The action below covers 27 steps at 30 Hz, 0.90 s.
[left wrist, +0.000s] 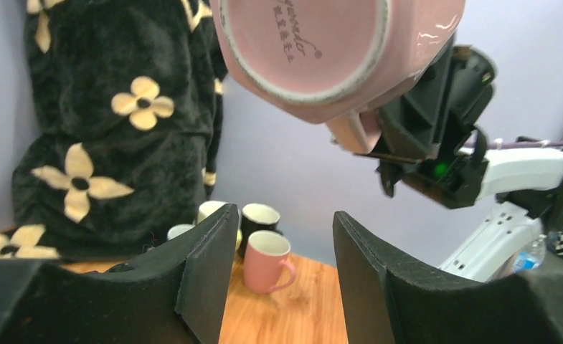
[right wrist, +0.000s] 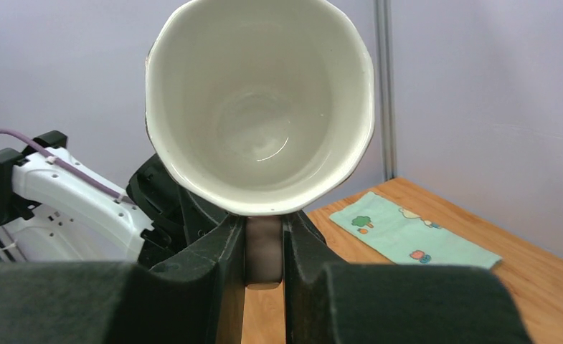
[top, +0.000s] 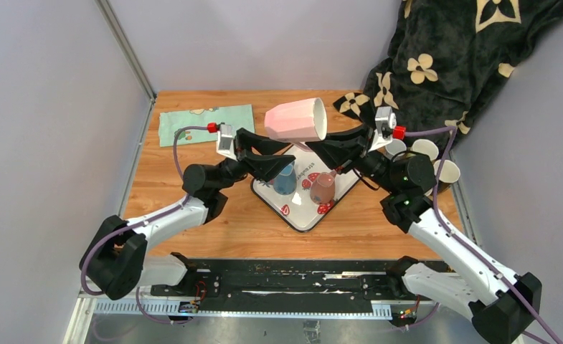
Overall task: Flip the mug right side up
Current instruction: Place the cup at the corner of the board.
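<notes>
The pink mug (top: 296, 120) hangs in the air above the tray, tipped on its side. Its cream mouth (right wrist: 260, 107) faces the right arm and its base (left wrist: 303, 43) faces the left arm. My right gripper (right wrist: 264, 251) is shut on the mug's handle (right wrist: 264, 244), which points down under the rim; the same grip shows in the top view (top: 320, 148). My left gripper (left wrist: 285, 265) is open with nothing between its fingers. It sits just below and left of the mug, apart from it, as the top view (top: 282, 154) also shows.
A white strawberry-print tray (top: 303, 215) under the mug holds a blue cup (top: 285, 179) and a brownish cup (top: 323, 188). A green cloth (top: 205, 122) lies at the back left. Several mugs (top: 425, 150) cluster at the right by a black flowered blanket (top: 450, 57).
</notes>
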Each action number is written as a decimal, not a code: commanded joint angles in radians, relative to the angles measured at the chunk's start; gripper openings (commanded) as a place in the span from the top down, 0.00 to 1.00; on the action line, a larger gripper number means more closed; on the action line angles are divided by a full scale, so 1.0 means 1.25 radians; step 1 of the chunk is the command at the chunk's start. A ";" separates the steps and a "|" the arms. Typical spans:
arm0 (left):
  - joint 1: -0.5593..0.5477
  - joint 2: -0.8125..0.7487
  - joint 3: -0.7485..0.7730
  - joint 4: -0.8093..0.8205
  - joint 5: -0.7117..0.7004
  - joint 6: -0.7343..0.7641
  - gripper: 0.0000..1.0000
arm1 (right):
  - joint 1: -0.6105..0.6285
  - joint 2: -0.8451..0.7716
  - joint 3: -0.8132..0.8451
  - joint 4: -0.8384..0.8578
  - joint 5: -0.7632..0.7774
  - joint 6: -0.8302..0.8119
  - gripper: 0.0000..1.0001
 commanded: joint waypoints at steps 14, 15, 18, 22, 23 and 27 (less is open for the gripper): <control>0.000 -0.194 0.040 -0.664 -0.223 0.402 0.37 | 0.008 -0.135 0.103 -0.508 0.538 -0.296 1.00; -0.001 -0.197 0.041 -0.686 -0.236 0.414 0.37 | 0.008 -0.128 0.113 -0.537 0.575 -0.304 1.00; 0.001 -0.206 0.049 -0.756 -0.259 0.449 0.36 | -0.003 -0.090 0.146 -0.626 0.651 -0.330 1.00; 0.002 -0.209 0.072 -0.845 -0.266 0.501 0.35 | -0.034 -0.032 0.160 -0.661 0.682 -0.341 1.00; 0.003 -0.209 0.078 -0.867 -0.270 0.514 0.35 | -0.046 -0.018 0.164 -0.662 0.675 -0.340 1.00; 0.002 -0.210 0.084 -0.932 -0.285 0.538 0.35 | -0.101 0.048 0.183 -0.663 0.648 -0.330 1.00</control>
